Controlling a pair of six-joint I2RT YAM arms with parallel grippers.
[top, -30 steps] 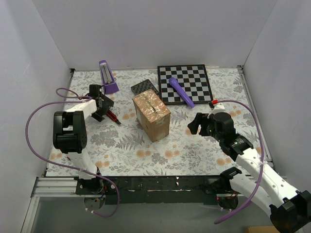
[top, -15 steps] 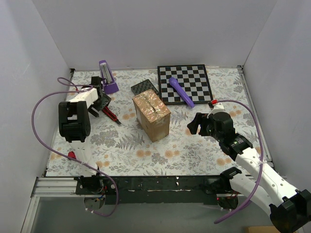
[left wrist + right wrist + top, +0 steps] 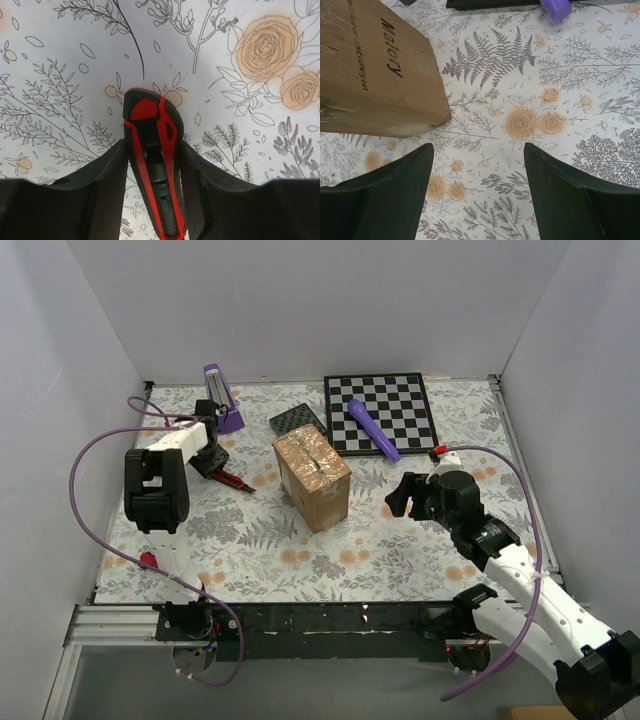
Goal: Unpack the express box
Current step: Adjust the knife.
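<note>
The express box, a brown carton with glossy tape on its flaps, stands upright mid-table; its printed side fills the upper left of the right wrist view. A red-and-black utility knife lies on the floral cloth to the box's left. My left gripper is down over it, and in the left wrist view both fingers press the sides of the knife, so the left gripper is shut on it. My right gripper hovers right of the box, open and empty.
A black-and-white chessboard lies at the back right with a purple tool across its near edge. A purple stand and a black textured pad sit behind the box. White walls enclose the table.
My left arm swung back and lowered onto the knife, and its jaws closed from wide open onto the knife's sides. The right arm and the box have not moved.
</note>
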